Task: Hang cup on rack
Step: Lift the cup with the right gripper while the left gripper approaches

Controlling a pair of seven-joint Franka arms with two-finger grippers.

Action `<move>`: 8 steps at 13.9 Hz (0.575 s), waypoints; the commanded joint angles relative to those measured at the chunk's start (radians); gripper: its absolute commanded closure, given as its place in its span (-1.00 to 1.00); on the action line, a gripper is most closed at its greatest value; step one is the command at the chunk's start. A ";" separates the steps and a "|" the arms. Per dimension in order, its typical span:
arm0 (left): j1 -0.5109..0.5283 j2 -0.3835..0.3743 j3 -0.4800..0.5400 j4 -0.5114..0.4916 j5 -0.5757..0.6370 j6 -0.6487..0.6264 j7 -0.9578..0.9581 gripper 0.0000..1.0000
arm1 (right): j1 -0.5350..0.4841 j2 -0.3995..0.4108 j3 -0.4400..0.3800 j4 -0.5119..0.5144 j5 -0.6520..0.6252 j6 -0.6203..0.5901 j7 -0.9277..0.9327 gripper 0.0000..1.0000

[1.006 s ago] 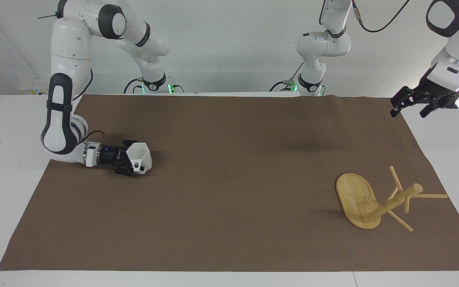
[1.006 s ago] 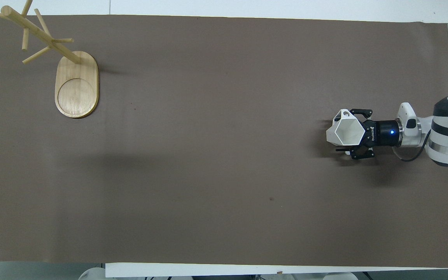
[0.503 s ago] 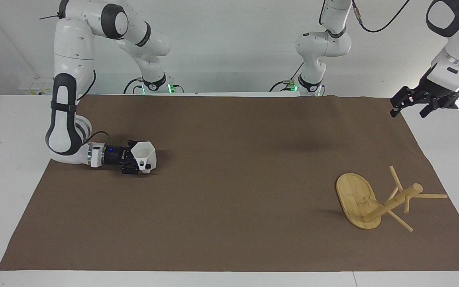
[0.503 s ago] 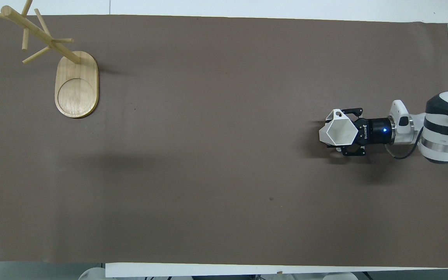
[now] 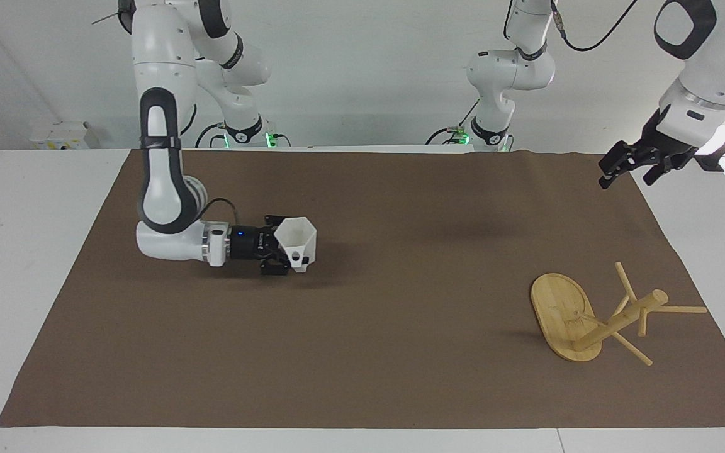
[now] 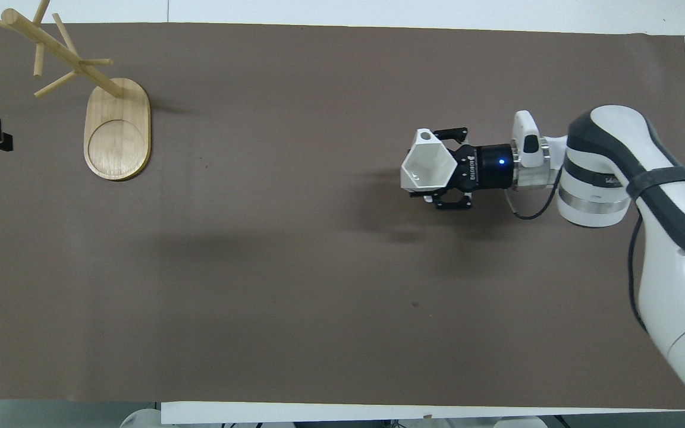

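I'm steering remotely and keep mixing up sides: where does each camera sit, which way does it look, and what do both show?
Facing view: high across the table, looking at the robots; both arms and bases show, left gripper raised over the mat's corner.
Overhead view: above the robots' end, looking steeply down; right arm enters from the bottom, only the left gripper's tip at the edge.
Both show: right gripper shut on the cup, rack, mat; sides mirrored.

A big mat (image 5: 362,352) covers most of the table (image 5: 16,207). The rack (image 5: 573,318) stands on the mat at the left arm's end. The cup (image 5: 297,242) is over the mat toward the right arm's end, well apart from the rack, held sideways in the right gripper (image 5: 282,253). The left gripper (image 5: 627,167) hangs over the mat's corner at the left arm's end.
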 commanded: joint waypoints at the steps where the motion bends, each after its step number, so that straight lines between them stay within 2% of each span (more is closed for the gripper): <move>1: -0.195 -0.024 0.003 -0.024 0.016 0.028 -0.278 -1.00 | 0.115 -0.002 -0.005 -0.001 0.139 0.086 0.027 0.32; 3: -0.334 -0.012 0.003 -0.029 0.013 0.075 -0.487 -1.00 | 0.199 -0.020 -0.005 0.010 0.196 0.198 0.029 0.32; 5: -0.437 0.002 0.003 -0.029 0.013 0.089 -0.634 -1.00 | 0.250 -0.055 -0.005 0.010 0.201 0.296 0.087 0.32; 8: -0.511 0.034 0.001 -0.038 0.013 0.138 -0.819 -1.00 | 0.281 -0.071 -0.005 0.010 0.204 0.346 0.102 0.32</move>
